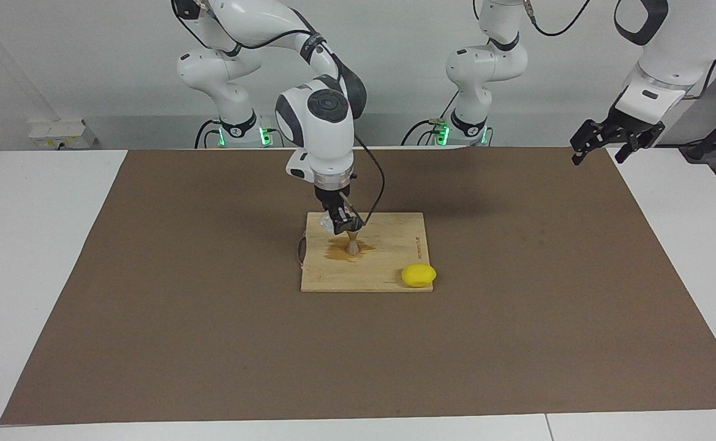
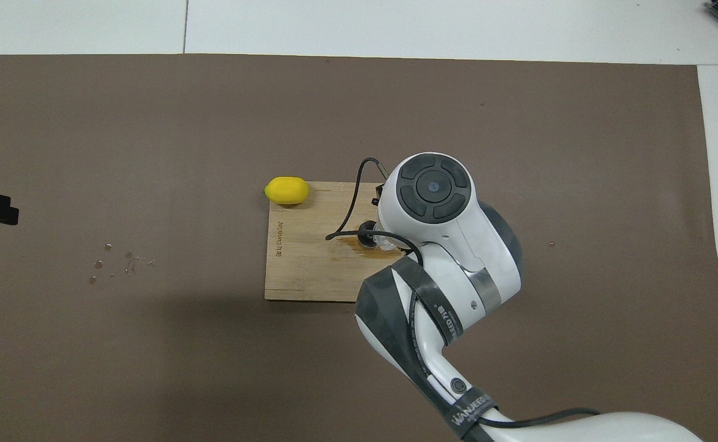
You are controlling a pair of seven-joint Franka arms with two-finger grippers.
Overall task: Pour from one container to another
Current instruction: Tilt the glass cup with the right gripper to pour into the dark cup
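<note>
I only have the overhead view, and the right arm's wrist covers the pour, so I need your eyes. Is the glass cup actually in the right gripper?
Observer: Yes. From the facing view, the right gripper is shut on the glass cup and holds it up beside the mouth of the jigger. I cannot tell how far the cup is tilted.
Operator: Is the jigger standing or knocked over?
Observer: It stands upright on the cutting board, with its foot in a brown puddle.
</note>
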